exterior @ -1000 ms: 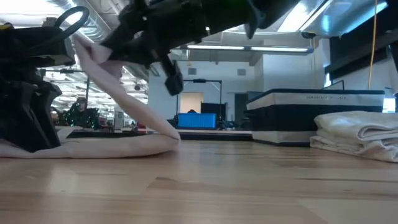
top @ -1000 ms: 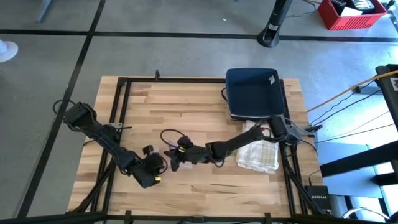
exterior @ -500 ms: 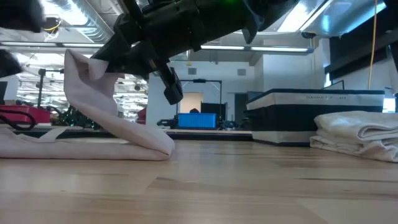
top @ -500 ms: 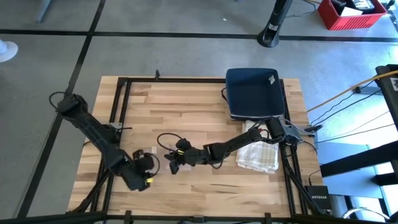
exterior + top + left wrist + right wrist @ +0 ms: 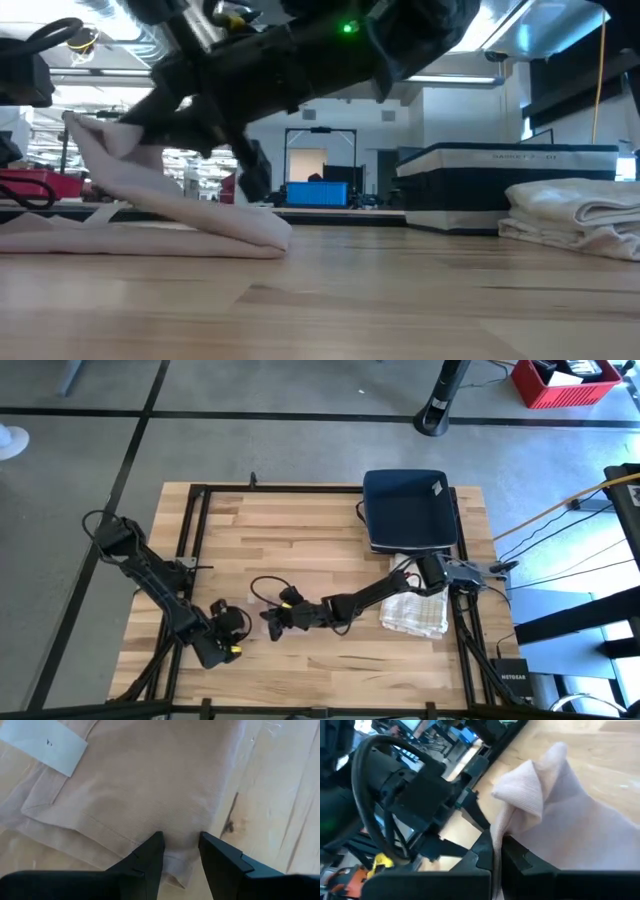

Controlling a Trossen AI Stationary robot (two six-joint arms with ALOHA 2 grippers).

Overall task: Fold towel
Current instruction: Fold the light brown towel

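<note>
A pale pink towel [image 5: 190,225] lies on the wooden table with one end lifted and doubled back over the flat layer. A white label [image 5: 42,742] is sewn near one edge. My right gripper [image 5: 499,847] reaches in from the table's right [image 5: 268,625] and is shut on the raised end. My left gripper [image 5: 180,847] stands near the table's near-left part [image 5: 232,632], pointing down at the towel's flat layer beside its hem, with its fingers part open. In the high view the towel barely shows against the wood. My left gripper comes from above and stands part open over the flat layer [image 5: 176,862] close to the hem, near a corner. That part of the towel lies on the table. My right gripper pinches the towel's lifted end [image 5: 502,822] between both fingers, with corners of cloth [image 5: 532,775] sticking up past them. The end is held above the table [image 5: 100,145], and the cloth slopes slackly down to a fold [image 5: 265,232] resting on the lower layer.
A stack of folded white towels [image 5: 415,610] sits at the table's right side [image 5: 575,215]. A dark blue tray [image 5: 408,510] stands at the far right corner. A black frame [image 5: 190,540] runs along the table's edges.
My right gripper has moved down, lowering the towel's raised end over the flat layer, so the raised cloth now slopes lower. The fold on the table stayed in place. My left gripper shifted a little toward the near-left corner.
</note>
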